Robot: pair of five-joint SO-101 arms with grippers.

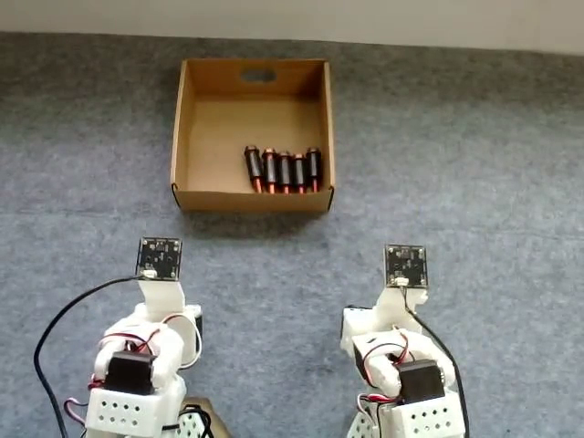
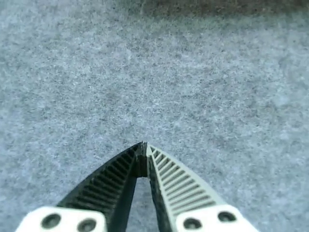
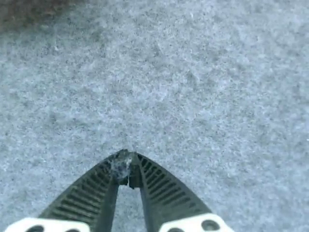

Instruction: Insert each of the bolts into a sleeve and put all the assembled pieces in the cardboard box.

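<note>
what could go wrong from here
1. The five black sleeves with copper-coloured bolts lie loose in a row by the near wall of the open brown cardboard box; a knock to the box would likely roll them apart.
2. Copper ends stick out of the sleeves, so a loosely seated bolt might slide out.
3. The left tool and right tool are shut, pointing at the grey felt mat; swinging low could snag it.

The high camera looks down over the grey mat [image 1: 456,137]; both wrist cameras face that mat closely.
</note>
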